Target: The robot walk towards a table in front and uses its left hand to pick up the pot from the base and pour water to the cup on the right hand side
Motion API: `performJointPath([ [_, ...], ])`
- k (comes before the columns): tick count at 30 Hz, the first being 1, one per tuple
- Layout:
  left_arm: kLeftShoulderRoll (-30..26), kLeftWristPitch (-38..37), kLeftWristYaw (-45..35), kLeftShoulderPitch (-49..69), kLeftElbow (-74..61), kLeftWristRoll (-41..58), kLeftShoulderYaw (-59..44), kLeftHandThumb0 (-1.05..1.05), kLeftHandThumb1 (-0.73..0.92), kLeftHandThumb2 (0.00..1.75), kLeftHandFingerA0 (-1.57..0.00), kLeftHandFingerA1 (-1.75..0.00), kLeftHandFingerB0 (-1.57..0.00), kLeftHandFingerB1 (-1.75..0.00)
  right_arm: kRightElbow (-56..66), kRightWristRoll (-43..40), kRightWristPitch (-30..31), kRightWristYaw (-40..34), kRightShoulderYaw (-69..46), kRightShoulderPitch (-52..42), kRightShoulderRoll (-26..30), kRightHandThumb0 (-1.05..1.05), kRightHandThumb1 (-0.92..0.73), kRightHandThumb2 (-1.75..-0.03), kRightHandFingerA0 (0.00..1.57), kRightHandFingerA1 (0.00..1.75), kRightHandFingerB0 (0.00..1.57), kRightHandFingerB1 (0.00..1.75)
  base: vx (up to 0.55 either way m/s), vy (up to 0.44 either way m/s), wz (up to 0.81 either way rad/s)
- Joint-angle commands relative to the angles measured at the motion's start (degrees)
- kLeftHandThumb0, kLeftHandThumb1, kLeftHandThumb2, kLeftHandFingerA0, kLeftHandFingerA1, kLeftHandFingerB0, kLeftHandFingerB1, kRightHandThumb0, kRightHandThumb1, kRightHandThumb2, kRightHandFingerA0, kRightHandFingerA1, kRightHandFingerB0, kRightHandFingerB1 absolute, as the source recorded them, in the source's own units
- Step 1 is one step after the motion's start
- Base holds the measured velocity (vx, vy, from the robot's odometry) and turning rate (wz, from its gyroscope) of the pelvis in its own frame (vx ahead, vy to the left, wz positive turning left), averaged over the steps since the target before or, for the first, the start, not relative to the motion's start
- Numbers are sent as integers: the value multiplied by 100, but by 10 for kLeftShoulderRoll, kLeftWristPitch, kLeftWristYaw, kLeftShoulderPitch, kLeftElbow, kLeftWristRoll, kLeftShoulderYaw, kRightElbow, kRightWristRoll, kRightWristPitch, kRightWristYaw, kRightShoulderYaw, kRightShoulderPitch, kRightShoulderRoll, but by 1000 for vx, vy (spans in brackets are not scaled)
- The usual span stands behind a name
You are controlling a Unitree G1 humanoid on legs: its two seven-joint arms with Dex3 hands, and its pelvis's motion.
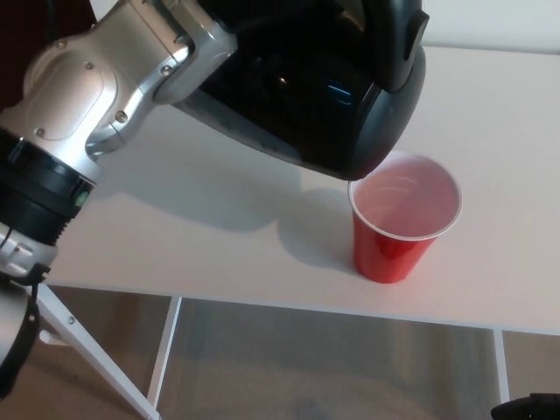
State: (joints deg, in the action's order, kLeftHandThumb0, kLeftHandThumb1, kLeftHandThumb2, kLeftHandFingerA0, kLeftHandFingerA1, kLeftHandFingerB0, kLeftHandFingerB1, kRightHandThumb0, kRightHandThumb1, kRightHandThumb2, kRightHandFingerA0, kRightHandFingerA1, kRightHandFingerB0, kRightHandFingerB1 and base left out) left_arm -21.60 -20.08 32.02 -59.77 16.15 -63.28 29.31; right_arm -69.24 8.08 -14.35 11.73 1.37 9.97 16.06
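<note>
**K:** White table [516, 114] fills most of the head view, front edge low in the picture, floor below it. Biggest thing over it is the left arm [74, 114], silver shell with a black wrist ring, coming in from 9 o'clock and running up toward 12.

**M:** And the pot?

**K:** Black pot [306, 96], glossy, carried off the table at the top centre. It is tilted hard, long axis running from about 10 o'clock down to 4 o'clock, low end pointing at the cup. Base isn't in the picture.

**M:** Left hand state?

**K:** Can't tell. The hand itself is hidden behind the arm shell and the pot body. The pot is clearly off the table and moving with that arm, so I judge it held, but I can't see fingers on the handle.

**M:** Right hand?

**K:** Only a black bit of it in the picture, at the bottom right corner.

**M:** Cup?

**K:** Red cup [404, 219], white inside, upright on the table near the front edge, at 4 o'clock from the pot body. Pot's low edge overlaps the cup rim at the rim's 10 o'clock side. Touching or just above, I can't tell from this angle.

**M:** Water going in?

**K:** No stream visible, and the inside looks pale pink; level unreadable.

**M:** So what does the pour turn on?

**K:** Spout line. The mouth lies down and right of the pot's low end. My read: more tilt along the same axis, keeping the lip inside the rim. Risk is nudging a light cup.
</note>
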Motion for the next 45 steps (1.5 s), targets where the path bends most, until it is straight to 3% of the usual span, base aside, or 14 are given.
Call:
performJointPath([
  [1,-6,-11,26,-25,-7,-18,-4,-34,52,59,-98,-161,-93,-56,0,-1,4,-1,-2,-2,9,-65,-47,-54,91,62,67,56,0,0,0],
  [14,-16,-29,21,-30,-4,-27,5,-34,57,57,-99,-152,-89,-56,1,4,2,-3,1,-3,9,-66,-47,-54,94,61,67,55,0,0,0],
  [16,0,-15,18,-17,-2,-2,-11,-35,53,60,-101,-161,-92,-58,3,3,5,-3,-1,-1,7,-66,-47,-54,93,61,67,55,0,0,0],
  [18,46,45,-72,22,-28,92,-58,-32,54,59,-99,-164,-85,-56,4,2,6,-2,-1,1,6,-67,-47,-54,93,62,66,55,0,0,0],
  [21,67,82,-125,35,-46,110,-87,-31,58,61,-99,-161,-83,-57,4,1,6,0,-1,2,5,-66,-47,-54,93,62,65,55,0,0,0],
  [22,94,141,-182,40,-55,164,-126,-13,69,61,-83,-165,-72,-132,2,1,5,0,-2,2,5,-67,-47,-54,93,61,67,55,0,0,0],
  [25,142,237,-244,34,-56,226,-190,-15,71,58,-75,-171,-67,-110,2,0,4,1,-3,1,5,-66,-47,-54,95,61,67,55,0,0,0],
  [26,162,281,-256,16,-37,270,-231,-18,78,63,-90,-148,-79,-91,1,0,3,1,-3,1,5,-65,-47,-54,95,61,67,55,0,0,0],
  [28,176,309,-259,-1,-13,307,-270,-16,79,64,-93,-147,-81,-92,2,1,2,0,-2,0,5,-65,-48,-54,94,61,66,55,0,0,0],
  [29,179,321,-263,-10,3,340,-299,-12,80,71,-111,-127,-81,-95,2,2,4,-1,-1,0,5,-65,-48,-55,95,62,66,55,0,0,0],
  [31,184,359,-272,-28,36,419,-372,-10,80,74,-108,-126,-81,-109,2,6,7,-7,3,1,4,-64,-47,-54,97,60,68,55,0,0,0],
  [41,174,408,-290,-29,62,463,-467,-12,75,73,-108,-128,-81,-104,2,7,15,-9,4,3,2,-62,-47,-54,96,60,67,54,0,0,0],
  [43,174,414,-292,-25,66,489,-495,-13,77,76,-95,-149,-75,-107,1,6,14,-9,3,2,2,-62,-47,-54,95,61,67,54,0,0,0],
  [45,177,425,-290,-24,68,501,-514,-12,77,74,-106,-141,-73,-101,0,6,14,-9,3,3,2,-62,-46,-54,93,61,67,55,0,0,0],
])
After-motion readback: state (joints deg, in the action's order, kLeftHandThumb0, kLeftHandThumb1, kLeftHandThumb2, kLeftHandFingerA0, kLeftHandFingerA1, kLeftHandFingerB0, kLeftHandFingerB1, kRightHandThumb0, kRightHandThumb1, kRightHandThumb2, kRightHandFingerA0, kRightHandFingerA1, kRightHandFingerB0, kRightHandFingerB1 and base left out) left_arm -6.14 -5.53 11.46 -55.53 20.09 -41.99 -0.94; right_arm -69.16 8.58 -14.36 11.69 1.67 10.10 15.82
